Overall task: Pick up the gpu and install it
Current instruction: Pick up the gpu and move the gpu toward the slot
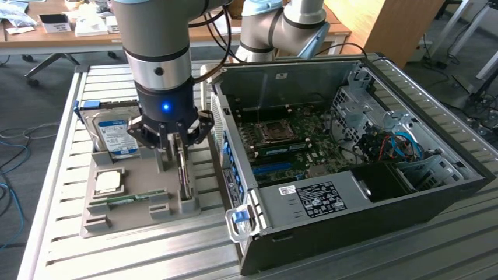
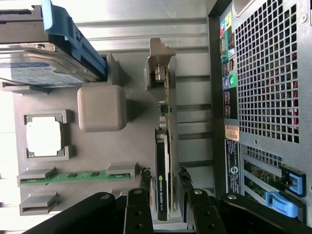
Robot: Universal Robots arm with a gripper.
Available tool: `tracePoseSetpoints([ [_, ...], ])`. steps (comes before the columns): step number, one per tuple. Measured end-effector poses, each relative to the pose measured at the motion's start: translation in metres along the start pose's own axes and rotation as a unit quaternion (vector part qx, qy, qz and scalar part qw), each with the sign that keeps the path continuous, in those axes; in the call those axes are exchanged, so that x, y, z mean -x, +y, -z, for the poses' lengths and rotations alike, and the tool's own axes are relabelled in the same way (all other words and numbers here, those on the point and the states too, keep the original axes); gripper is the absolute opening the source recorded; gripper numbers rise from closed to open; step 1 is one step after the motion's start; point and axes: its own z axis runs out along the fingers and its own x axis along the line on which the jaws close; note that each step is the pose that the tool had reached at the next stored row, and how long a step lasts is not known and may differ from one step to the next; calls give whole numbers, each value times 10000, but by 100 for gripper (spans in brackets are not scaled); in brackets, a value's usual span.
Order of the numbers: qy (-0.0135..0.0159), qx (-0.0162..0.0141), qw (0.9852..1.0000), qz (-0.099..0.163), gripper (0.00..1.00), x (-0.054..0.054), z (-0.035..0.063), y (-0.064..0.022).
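The gpu [image 1: 183, 182] stands on edge in a slot of the grey holder tray [image 1: 128, 224]. In the wrist view the gpu [image 2: 164, 146] shows edge-on, green board with a black cooler and a silver bracket at its far end. My gripper [image 1: 179, 163] hangs straight down over it. Its fingers [image 2: 145, 179] straddle the card's near end with a narrow gap on each side, so the gripper [image 2: 164, 176] is open around the card. The card rests in its slot.
On the tray [image 2: 97, 156] are a hard drive with a blue label [image 1: 113, 134], a processor [image 1: 109, 182] and a memory stick [image 1: 132, 198]. The open computer case [image 1: 435, 175] stands close on the exterior view's right, motherboard [image 1: 288, 146] exposed. Its perforated back panel [image 2: 263, 73] is next to the card.
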Motion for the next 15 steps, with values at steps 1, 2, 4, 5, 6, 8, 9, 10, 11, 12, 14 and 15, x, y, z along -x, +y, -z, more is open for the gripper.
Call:
tracePoseSetpoints([
  [1,0,0,10000,0,36,0,-4,0],
  [2,1,-1,10000,0,36,0,-4,0],
  [4,1,-1,10000,0,36,-1,-5,-1],
  [5,1,0,10000,0,36,0,-6,0],
  [6,0,0,10000,0,36,0,-6,0],
  [8,0,0,10000,0,36,0,-6,0],
  [9,0,0,10000,0,36,0,-6,0],
  [10,0,0,10000,0,43,0,-6,0],
  [11,0,0,10000,0,43,0,-6,0],
  [12,0,0,10000,0,43,0,-6,0],
  [14,0,0,10000,0,43,0,-9,0],
  [15,-2,2,10000,0,43,0,-19,0],
])
